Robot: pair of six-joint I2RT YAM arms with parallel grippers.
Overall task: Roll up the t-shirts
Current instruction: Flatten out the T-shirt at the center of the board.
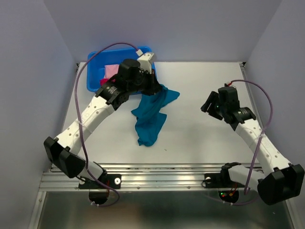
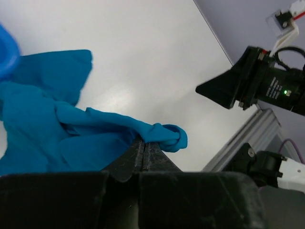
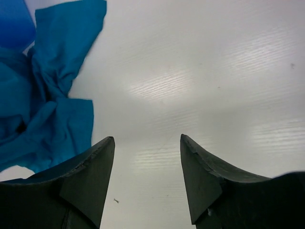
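Note:
A teal-blue t-shirt lies crumpled on the white table, left of the middle. My left gripper is shut on a bunched fold at its upper end. In the left wrist view the jaws are pressed together, and a knot of the teal t-shirt sits at their tips. My right gripper hovers open over bare table to the right of the shirt. Nothing is between its fingers, and the teal t-shirt lies off to their left. A pink bundle and a red one sit in the tub.
The bright-blue plastic tub stands at the back left, just behind my left wrist. Grey walls close in the back and both sides of the table. A metal rail runs along the near edge. The left wrist view shows my right arm.

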